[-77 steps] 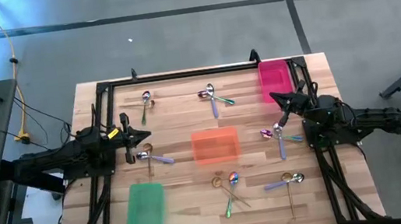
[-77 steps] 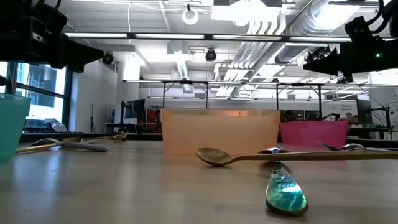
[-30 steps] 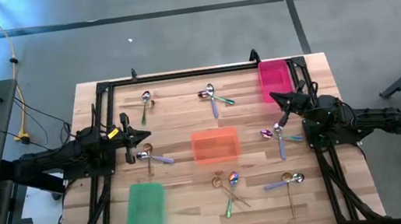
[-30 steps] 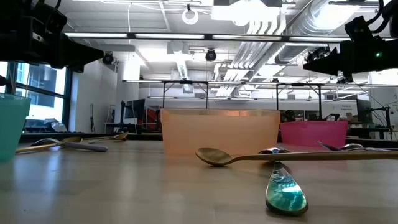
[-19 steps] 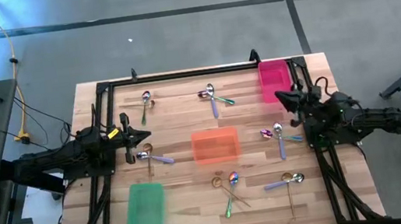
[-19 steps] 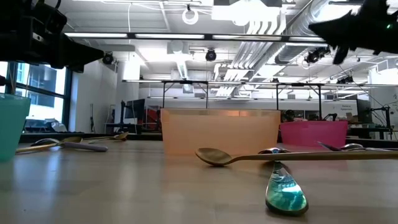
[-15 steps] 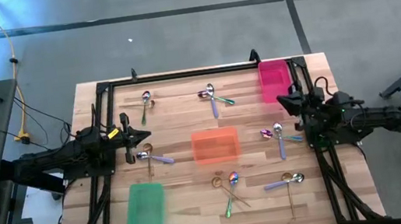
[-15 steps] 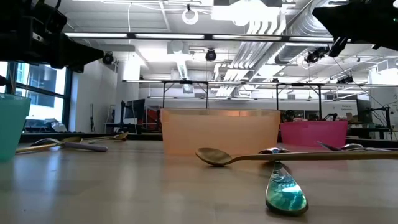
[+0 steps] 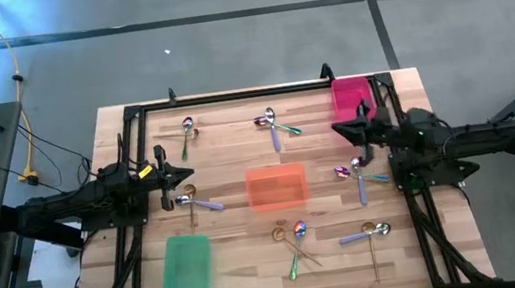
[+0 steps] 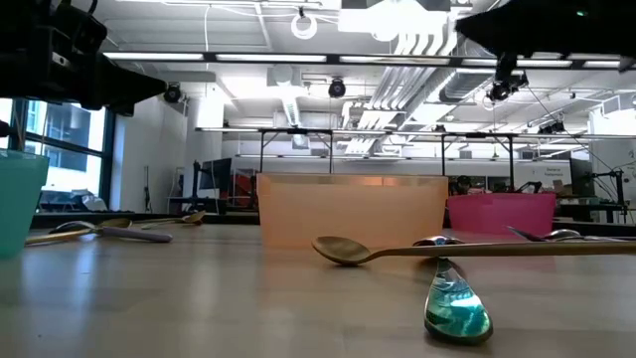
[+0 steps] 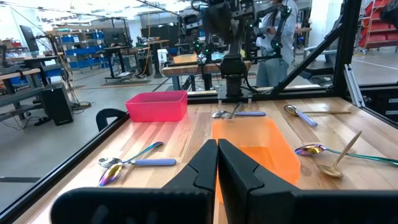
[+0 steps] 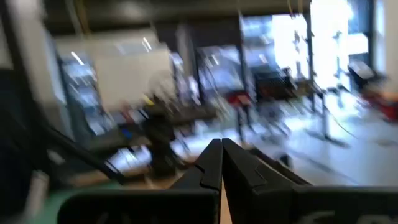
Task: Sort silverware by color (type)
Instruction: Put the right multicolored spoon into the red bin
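Note:
Silverware lies scattered on the wooden table point(image 9: 229, 158) in small groups: spoons at the far left point(image 9: 187, 129), far middle point(image 9: 272, 124), left point(image 9: 195, 202), right point(image 9: 354, 171), near middle point(image 9: 296, 239) and near right point(image 9: 371, 234). Some are gold, some silver with purple handles, some iridescent; a gold spoon point(image 10: 348, 250) lies across an iridescent one point(image 10: 457, 310). My right gripper point(image 9: 338, 131) is shut and empty, raised over the table beside the pink tray point(image 9: 352, 98). My left gripper point(image 9: 187, 174) waits shut and empty at the left, pointing level point(image 11: 217, 155).
An orange tray point(image 9: 276, 187) stands in the middle and a green tray point(image 9: 186, 268) at the near left. A black frame point(image 9: 231, 97) runs round the table's edges. Bare wood lies between the green tray and the near middle spoons.
My right gripper has risen from near the right-hand spoons and reached out toward the table's middle, tipping up to about level and rolling as it went. It has stayed shut and empty. No silverware has moved.

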Controlling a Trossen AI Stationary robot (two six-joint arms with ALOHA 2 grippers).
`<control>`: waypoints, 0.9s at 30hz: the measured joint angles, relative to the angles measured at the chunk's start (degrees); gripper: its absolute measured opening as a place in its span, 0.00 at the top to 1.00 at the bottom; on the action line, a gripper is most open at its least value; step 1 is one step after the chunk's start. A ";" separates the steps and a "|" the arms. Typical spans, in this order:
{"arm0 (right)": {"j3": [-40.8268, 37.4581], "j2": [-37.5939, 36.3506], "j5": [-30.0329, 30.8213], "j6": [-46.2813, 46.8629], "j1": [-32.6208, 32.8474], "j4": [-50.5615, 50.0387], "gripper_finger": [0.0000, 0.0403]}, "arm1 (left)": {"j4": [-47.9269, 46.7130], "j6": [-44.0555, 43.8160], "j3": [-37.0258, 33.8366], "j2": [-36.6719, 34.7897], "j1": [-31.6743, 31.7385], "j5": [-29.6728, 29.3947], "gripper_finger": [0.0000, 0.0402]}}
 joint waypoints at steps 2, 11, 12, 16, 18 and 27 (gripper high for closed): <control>6.42 3.73 3.09 -0.95 0.00 -10.43 1.00 | 0.00 0.00 -0.01 0.01 -0.01 0.00 0.99; 27.29 16.81 7.71 -2.52 0.00 -48.01 1.00 | 0.00 0.00 -0.02 0.02 -0.01 0.00 0.99; 27.48 17.45 7.67 -2.78 -0.09 -49.53 1.00 | 0.02 0.00 0.00 0.02 -0.02 0.00 0.99; 26.92 19.19 6.31 0.49 -0.88 -55.60 1.00 | 0.01 0.00 -0.02 0.00 -0.01 0.00 0.99; 26.47 20.20 6.03 4.20 -0.93 -59.52 0.99 | 0.02 0.00 -0.02 0.01 0.00 0.00 0.99; 26.18 27.23 4.43 14.68 -0.92 -74.92 0.81 | 0.00 0.00 -0.02 0.01 -0.01 0.00 0.99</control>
